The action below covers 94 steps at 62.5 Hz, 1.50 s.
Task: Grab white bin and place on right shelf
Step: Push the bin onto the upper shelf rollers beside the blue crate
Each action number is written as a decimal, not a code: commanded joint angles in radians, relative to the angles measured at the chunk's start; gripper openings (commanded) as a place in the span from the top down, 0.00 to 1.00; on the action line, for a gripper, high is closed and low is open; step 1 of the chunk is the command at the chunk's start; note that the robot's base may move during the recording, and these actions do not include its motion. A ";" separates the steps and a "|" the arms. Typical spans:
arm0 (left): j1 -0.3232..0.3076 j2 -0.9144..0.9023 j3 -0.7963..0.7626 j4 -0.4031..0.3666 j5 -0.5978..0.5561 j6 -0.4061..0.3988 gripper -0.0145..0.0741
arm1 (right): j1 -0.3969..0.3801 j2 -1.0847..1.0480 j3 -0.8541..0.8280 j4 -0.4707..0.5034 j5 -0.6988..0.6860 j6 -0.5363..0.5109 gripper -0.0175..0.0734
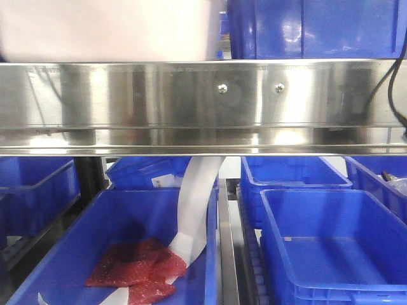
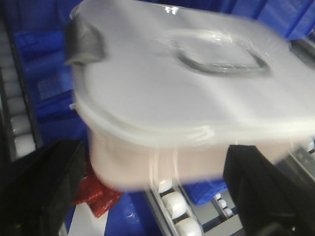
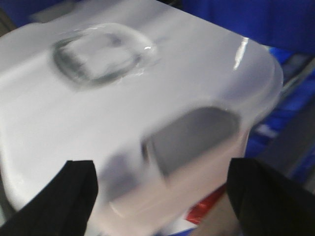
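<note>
Two pairs of black fingers frame the white bin point(image 2: 162, 93), one pair at each side. The left gripper point(image 2: 155, 167) has its fingers point(image 2: 44, 191) spread wide. The bin's long side lies just ahead of them, wider than the opening and running well past the right finger. Blur hides whether the pads press on the plastic. The right gripper point(image 3: 162, 172) is just as wide. The bin's end fills the gap ahead of its fingers point(image 3: 54, 201), and here too I cannot tell if they touch.

Under the left gripper a roller track point(image 2: 172, 206) runs away from it. A red bag point(image 2: 96, 199) lies below and to its left, and past the bin there is only blue.

The bin has a pale, faintly pink body under a white lid point(image 3: 49, 118) with rounded corners. A grey latch point(image 3: 192, 137) sits on the end just ahead of the right gripper. Farther on, a clear handle point(image 2: 221, 56) lies in the middle of the lid.

In the front view the bin shows at top left, its lower edge meeting the top of the shelf point(image 1: 127, 95), a mirror-bright steel rail with two screws point(image 1: 222, 88). Whether it rests there cannot be told. A blue crate point(image 1: 305, 28) stands close beside it on that level. Below the rail are more crates point(image 1: 331, 254) and a hanging white strip point(image 1: 194, 203).
</note>
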 commanded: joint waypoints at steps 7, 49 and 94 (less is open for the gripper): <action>-0.006 -0.083 -0.036 -0.048 -0.016 -0.018 0.35 | -0.009 -0.120 -0.040 -0.026 -0.071 0.005 0.13; -0.201 -0.246 -0.036 0.230 0.074 -0.142 0.97 | -0.066 -0.415 0.158 -0.049 -0.104 0.057 0.73; -0.304 -0.522 0.444 0.567 -0.555 -0.432 0.97 | -0.107 -1.117 1.133 -0.055 -0.755 0.049 0.73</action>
